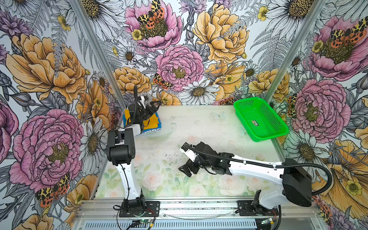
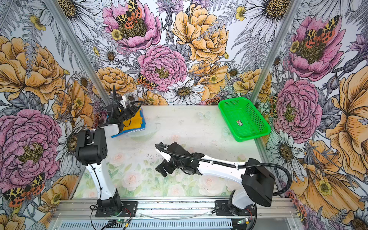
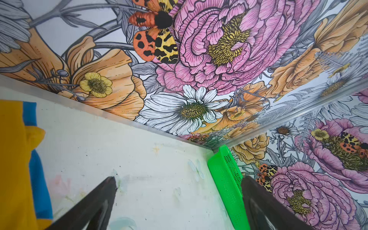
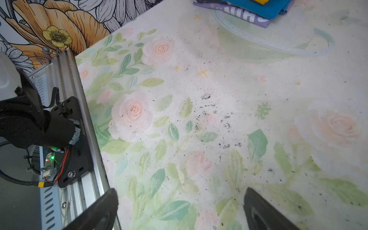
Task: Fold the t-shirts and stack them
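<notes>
Fingers (image 3: 99, 195) of the left gripper (image 1: 154, 106) stand spread wide and hold nothing, poised over the stack at the far-left corner of the table (image 1: 199, 127). In that stack the yellow shirt (image 1: 153, 121) lies folded on the blue shirt (image 1: 125, 120), whose edges project around it. The left arm hides part of both in both top views. The left wrist view shows yellow cloth over blue, apart from the fingers. Only the right wrist view reveals a lilac printed garment (image 4: 239, 19) beneath the blue shirt. At mid-table, nearer the front, the right gripper (image 1: 187, 169) is likewise spread wide and empty, above bare table. The green basket (image 1: 270, 136) sits at the far-right corner.
</notes>
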Available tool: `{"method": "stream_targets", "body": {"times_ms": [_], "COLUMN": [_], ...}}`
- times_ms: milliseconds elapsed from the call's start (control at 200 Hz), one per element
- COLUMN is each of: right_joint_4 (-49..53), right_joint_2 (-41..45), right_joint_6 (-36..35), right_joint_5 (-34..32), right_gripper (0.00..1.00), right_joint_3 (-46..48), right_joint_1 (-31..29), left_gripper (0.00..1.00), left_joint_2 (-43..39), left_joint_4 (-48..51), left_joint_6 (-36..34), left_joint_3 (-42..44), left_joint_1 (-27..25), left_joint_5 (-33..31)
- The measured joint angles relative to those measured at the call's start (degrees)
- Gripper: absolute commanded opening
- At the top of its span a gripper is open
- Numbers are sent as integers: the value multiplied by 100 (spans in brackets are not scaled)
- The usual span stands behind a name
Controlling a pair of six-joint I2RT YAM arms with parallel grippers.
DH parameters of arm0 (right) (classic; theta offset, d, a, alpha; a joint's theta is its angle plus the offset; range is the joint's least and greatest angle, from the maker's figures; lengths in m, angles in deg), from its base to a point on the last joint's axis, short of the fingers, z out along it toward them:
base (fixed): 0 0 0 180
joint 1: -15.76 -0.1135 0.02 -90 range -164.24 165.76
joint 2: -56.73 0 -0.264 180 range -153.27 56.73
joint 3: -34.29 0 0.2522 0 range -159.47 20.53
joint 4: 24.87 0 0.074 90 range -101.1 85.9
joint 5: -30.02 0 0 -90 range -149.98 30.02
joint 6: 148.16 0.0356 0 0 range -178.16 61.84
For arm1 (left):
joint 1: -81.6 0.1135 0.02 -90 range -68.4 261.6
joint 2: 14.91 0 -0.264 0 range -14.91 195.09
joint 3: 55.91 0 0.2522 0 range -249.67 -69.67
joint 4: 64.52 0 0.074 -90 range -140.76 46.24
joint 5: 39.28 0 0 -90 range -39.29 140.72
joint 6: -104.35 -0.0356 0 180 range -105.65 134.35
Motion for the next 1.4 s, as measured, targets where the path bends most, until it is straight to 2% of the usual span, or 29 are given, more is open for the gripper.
{"method": "stream_targets", "body": {"times_ms": [120, 300, 455, 615, 780, 911, 996, 1066, 1171, 1311, 1401], "right_joint_4": [0, 7, 50, 146, 328, 540, 715, 846, 911, 682, 516], "right_joint_2": [0, 0, 59, 208, 426, 568, 636, 719, 866, 883, 782], "right_joint_6": [0, 0, 0, -2, -66, -162, -221, -306, -428, -835, -1023], "right_joint_5": [-15, -44, -118, -234, -409, -688, -1029, -1513, -2592, -3858, -4238], "right_gripper": [99, 99, 99, 100, 99, 99, 100, 100, 100, 99, 99], "right_joint_3": [0, 0, 31, 94, 107, 105, 90, 90, 94, 280, 483], "right_joint_1": [-7, -22, -46, -66, -66, -63, -63, -57, 66, 831, 1600], "left_gripper": [99, 99, 99, 99, 99, 99, 99, 99, 99, 99, 99], "left_joint_2": [170, 787, 658, -195, -1781, -3123, -3869, -4354, -4791, -4885, -4745], "left_joint_4": [-170, -452, -490, -92, 785, 1873, 2573, 3014, 3425, 3318, 3222], "left_joint_6": [2, 129, 131, -24, -494, -1233, -1805, -2262, -2769, -3117, -3244], "left_joint_3": [326, 382, 415, 693, 922, 1091, 1300, 1593, 2192, 3364, 3906], "left_joint_1": [-9, -68, -153, -164, -203, -439, -844, -1255, -1698, -1705, -1644], "left_joint_5": [-2, 17, 20, 15, -286, -1088, -1989, -2855, -4153, -5532, -6057]}}
